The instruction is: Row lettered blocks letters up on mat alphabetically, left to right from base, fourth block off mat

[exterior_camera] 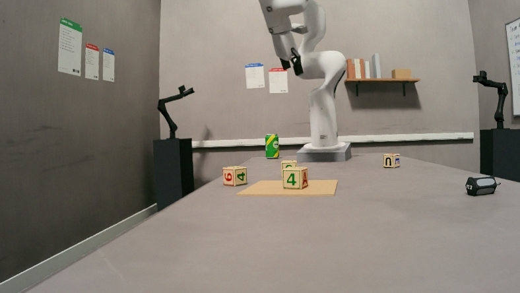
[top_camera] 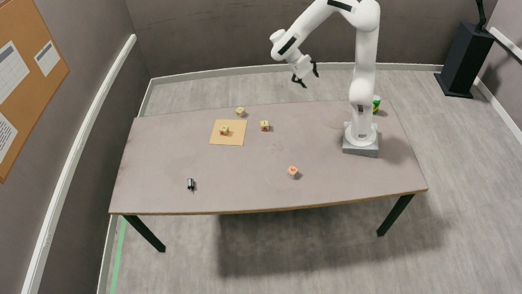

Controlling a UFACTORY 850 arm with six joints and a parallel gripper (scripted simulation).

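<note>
A tan mat lies on the table. One block sits on the mat, with a green 4 and a red A on its sides. A second block lies off the mat by the far edge, showing a 6 and a 4. A third block lies off the mat toward the robot base. A fourth block lies apart near the front. My gripper is open and empty, high above the table.
A green can stands beside the robot base. A small dark device lies near the table's front left. Black camera stands are off the table.
</note>
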